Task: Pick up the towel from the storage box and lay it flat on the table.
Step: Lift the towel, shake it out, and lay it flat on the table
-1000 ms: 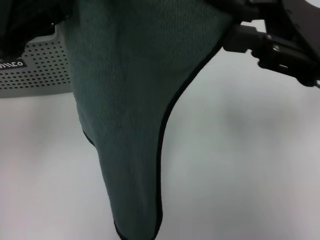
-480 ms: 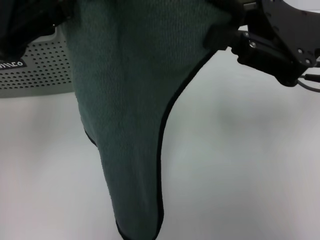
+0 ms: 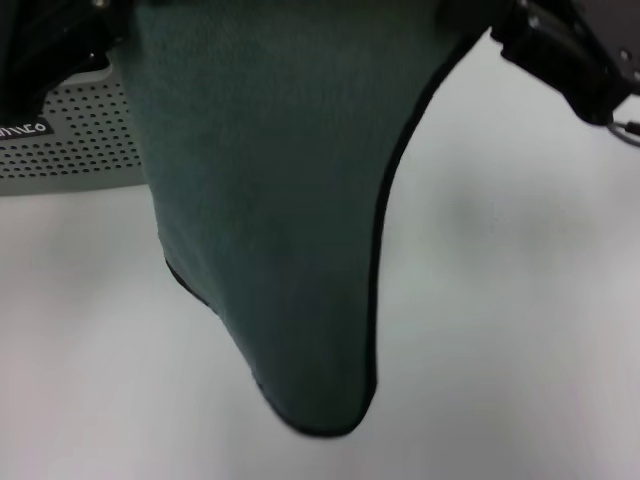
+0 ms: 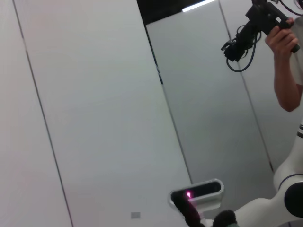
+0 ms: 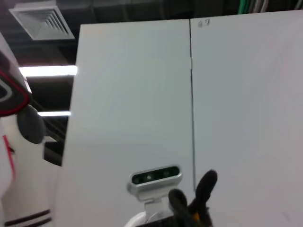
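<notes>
The dark green towel (image 3: 280, 200) with its black bound edge hangs in the air close before the head camera. It is spread between my two grippers and its top edge is out of view. Its rounded lower tip (image 3: 320, 420) hangs above the white table (image 3: 520, 300). My left gripper (image 3: 45, 45) is at the towel's upper left corner and my right gripper (image 3: 555, 45) at its upper right corner, both shut on the cloth. The pale grey-green storage box (image 3: 75, 145) with dotted walls stands behind at the left, partly hidden by the towel. Neither wrist view shows the towel.
The box's dark label (image 3: 22, 129) faces me. The wrist views point up at wall panels and the other arm's wrist camera (image 5: 155, 178). A person (image 4: 286, 61) holding a black device stands in the left wrist view.
My right gripper has moved to the right, pulling the towel's right edge outward. The towel is spread wider and its lower tip has risen.
</notes>
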